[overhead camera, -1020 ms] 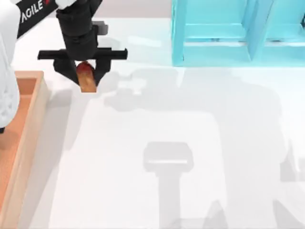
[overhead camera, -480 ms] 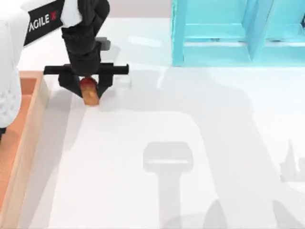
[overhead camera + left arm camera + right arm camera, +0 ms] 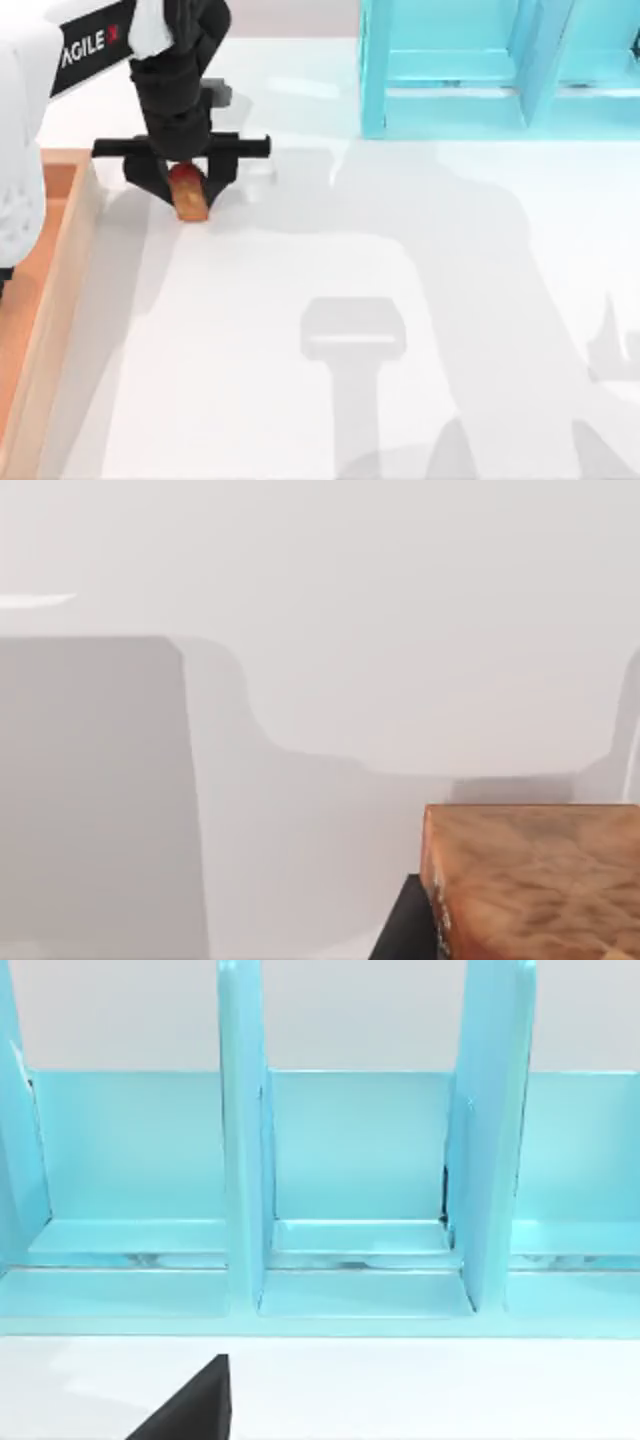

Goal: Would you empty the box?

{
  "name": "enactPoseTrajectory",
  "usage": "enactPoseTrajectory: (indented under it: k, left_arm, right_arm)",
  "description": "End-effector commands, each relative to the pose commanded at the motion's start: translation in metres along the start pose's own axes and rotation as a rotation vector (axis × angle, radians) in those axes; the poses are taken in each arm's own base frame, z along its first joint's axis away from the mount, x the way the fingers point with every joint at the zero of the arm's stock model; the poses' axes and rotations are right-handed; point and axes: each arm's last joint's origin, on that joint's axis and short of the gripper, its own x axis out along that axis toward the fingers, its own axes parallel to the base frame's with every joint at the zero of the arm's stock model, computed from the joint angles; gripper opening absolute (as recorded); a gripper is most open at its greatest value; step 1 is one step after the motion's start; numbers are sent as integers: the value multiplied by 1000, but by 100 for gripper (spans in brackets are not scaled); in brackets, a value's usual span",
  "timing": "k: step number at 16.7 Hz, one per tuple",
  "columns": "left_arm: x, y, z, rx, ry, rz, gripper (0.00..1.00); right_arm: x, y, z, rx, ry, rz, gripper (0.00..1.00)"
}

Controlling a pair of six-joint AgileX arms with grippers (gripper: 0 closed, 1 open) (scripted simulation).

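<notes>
The box (image 3: 62, 262), with a light tan rim and reddish-brown floor, lies along the table's left edge, partly hidden by my left arm. Just to its right, my left gripper (image 3: 186, 190) hangs over the white table, shut on a small brown block with a red end (image 3: 190, 200). The left wrist view shows the brown block (image 3: 530, 880) close up beside a black finger (image 3: 405, 928), with white table beyond. A black part of my right gripper (image 3: 190, 1410) shows in the right wrist view, facing the turquoise shelf.
A turquoise-blue compartmented shelf unit (image 3: 470, 70) stands at the back right of the table, and its open compartments (image 3: 355, 1170) face the right wrist camera. White table surface (image 3: 330, 300) spreads between the box and the shelf.
My left gripper has moved a little toward the table's near side and slightly right, carrying the brown block. In the last half second it has hardly moved.
</notes>
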Motion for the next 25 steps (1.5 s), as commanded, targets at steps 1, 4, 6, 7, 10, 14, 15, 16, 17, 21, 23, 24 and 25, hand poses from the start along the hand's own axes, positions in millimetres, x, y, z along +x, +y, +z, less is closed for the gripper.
enactPoseTrajectory:
  k: [1, 4, 6, 7, 10, 14, 15, 16, 17, 21, 23, 24, 25]
  left_arm:
    - [0, 0, 0, 0, 0, 0, 45]
    - [0, 0, 0, 0, 0, 0, 68]
    - [0, 0, 0, 0, 0, 0, 83]
    - [0, 0, 0, 0, 0, 0, 90]
    - [0, 0, 0, 0, 0, 0, 100]
    - [0, 0, 0, 0, 0, 0, 100]
    - [0, 0, 0, 0, 0, 0, 100]
    - [0, 0, 0, 0, 0, 0, 100]
    - [0, 1, 0, -2, 0, 0, 100]
    - [-13, -2, 1, 5, 8, -2, 100]
    - [-27, -3, 3, 8, 5, -6, 100]
    - [-34, -4, 3, 11, 3, -6, 100]
    - [-41, -4, 3, 12, 5, -5, 100]
  right_arm:
    - [0, 0, 0, 0, 0, 0, 100]
    - [0, 0, 0, 0, 0, 0, 100]
    - [0, 0, 0, 0, 0, 0, 100]
    - [0, 0, 0, 0, 0, 0, 100]
    - [0, 0, 0, 0, 0, 0, 100]
    - [0, 0, 0, 0, 0, 0, 100]
    - [0, 0, 0, 0, 0, 0, 100]
    - [0, 0, 0, 0, 0, 0, 100]
    - [0, 0, 0, 0, 0, 0, 100]
    - [0, 0, 0, 0, 0, 0, 100]
    - [0, 0, 0, 0, 0, 0, 100]
    - [0, 0, 0, 0, 0, 0, 100]
    - [0, 0, 0, 0, 0, 0, 100]
